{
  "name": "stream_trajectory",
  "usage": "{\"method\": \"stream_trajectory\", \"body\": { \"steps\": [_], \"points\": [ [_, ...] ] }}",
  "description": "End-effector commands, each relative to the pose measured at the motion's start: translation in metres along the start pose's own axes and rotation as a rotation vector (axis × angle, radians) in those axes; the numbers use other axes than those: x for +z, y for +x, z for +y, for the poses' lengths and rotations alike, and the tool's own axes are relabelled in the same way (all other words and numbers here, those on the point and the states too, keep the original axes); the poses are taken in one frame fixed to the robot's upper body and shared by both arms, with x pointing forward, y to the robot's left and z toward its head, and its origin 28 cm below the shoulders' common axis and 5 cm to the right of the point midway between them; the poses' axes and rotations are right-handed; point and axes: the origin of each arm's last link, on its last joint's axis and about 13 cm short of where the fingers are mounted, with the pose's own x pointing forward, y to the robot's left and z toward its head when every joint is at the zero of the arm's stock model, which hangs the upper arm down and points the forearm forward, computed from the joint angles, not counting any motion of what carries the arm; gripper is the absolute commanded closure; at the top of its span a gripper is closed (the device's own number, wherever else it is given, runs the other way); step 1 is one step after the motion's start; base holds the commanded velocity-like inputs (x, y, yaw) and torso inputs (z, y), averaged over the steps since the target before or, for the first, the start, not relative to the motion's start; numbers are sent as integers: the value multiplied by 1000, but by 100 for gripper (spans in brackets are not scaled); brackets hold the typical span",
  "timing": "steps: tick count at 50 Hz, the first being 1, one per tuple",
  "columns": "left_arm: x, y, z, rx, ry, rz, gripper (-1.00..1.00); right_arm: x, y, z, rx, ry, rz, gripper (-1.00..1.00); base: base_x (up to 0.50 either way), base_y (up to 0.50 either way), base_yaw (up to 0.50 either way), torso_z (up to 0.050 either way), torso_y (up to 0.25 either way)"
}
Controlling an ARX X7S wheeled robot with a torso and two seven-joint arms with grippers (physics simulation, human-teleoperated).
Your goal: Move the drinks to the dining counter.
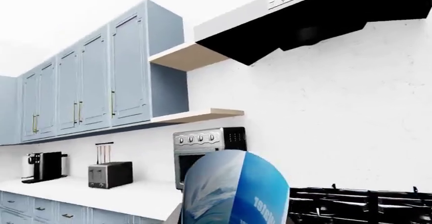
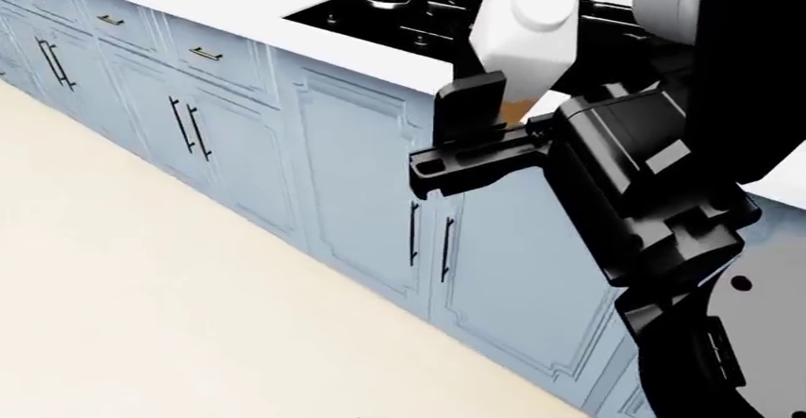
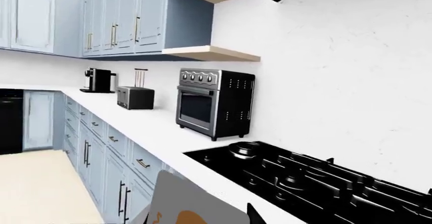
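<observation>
The right pincer pinches the smooth white carton upright, round cap topmost, over the bench's front edge.

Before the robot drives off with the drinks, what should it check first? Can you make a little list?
1. Carton held in the right gripper: ok, fingers clamp its base.
2. Carton upright: ok, slightly tilted.
3. Water bottle held by the left gripper: cannot tell, only the bottle shows close to the camera.
4. Carton lifted clear of the stove: ok.
5. Dining counter in sight: not ok, none in any view.
6. Floor beside the cabinets free: ok.
</observation>
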Motion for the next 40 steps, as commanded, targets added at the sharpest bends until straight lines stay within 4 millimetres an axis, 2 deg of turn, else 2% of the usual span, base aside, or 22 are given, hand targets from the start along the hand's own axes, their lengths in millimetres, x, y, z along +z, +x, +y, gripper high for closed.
{"method": "stream_trajectory", "body": {
  "steps": [1,40],
  "points": [
    [7,-9,4,77,49,-25,100,1,-1,0,-2,-10,-20,100,0,0,500,0,0],
    [5,-9,3,62,52,-22,100,-1,-2,0,16,-10,-13,100,0,0,500,1,1]
  ]
}}
